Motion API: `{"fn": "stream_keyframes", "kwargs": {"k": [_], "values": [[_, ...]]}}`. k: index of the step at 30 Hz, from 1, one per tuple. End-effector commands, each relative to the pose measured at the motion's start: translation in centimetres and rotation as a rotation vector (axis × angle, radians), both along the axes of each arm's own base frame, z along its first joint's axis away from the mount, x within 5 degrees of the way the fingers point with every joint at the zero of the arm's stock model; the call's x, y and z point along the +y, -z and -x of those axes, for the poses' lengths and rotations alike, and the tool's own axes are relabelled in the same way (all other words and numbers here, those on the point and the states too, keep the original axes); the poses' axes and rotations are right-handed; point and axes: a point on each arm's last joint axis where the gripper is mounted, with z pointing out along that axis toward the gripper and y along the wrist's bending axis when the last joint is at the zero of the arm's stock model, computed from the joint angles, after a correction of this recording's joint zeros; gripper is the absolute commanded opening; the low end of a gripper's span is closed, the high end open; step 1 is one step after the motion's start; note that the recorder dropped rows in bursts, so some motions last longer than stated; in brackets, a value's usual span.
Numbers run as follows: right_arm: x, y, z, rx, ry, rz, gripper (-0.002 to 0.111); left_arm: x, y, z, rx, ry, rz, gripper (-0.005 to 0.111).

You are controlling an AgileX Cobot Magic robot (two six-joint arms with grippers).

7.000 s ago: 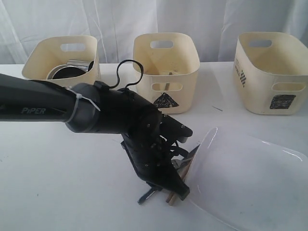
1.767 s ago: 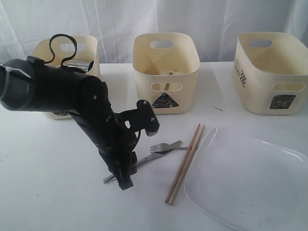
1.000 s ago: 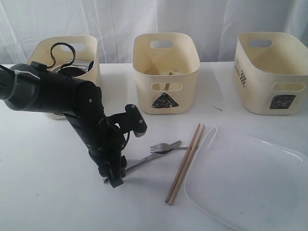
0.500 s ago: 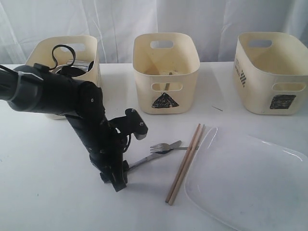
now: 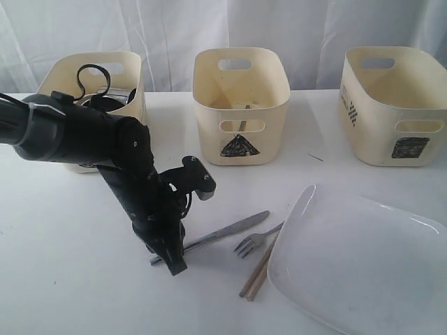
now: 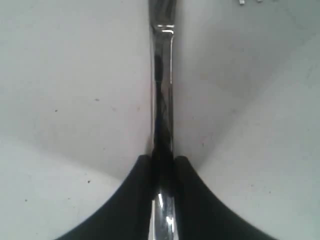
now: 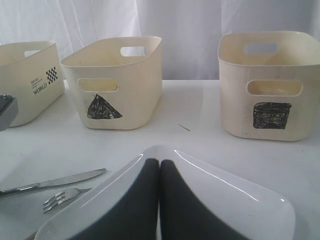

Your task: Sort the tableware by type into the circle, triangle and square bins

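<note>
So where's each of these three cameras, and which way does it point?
Exterior: raised at the near side of the table, facing the triangle bin between two like it; the left arm and left hand show.
Left wrist: on that arm, looking along its hand, shut on the knife.
Right wrist: low over the plate, facing the triangle bin and square bin; the shut right hand shows.
Shared: the knife, in all three.

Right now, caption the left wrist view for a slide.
Left tool closed on the handle of the steel knife, which lies on the white table.
</note>
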Motion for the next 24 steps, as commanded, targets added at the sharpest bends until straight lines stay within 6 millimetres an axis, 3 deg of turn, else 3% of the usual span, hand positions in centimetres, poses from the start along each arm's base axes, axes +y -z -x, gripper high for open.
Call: {"fn": "stream_keyframes", "kwargs": {"k": [1,9,24], "values": [[0.0,0.1,0.0,-0.005,0.003,0.007,0.000,1.3,1.8,0.6,0.065,-0.020,-0.167,0.000],[0.0,0.1,0.0,-0.005,0.003,0.007,0.000,2.3,1.1,-0.2,-0.024,-0.146,-0.251,0.000],[0.0,0.1,0.0,-0.005,0.003,0.007,0.000,1.9,-9.1,0.4,-0.312,-0.217,0.121,0.000]]}}
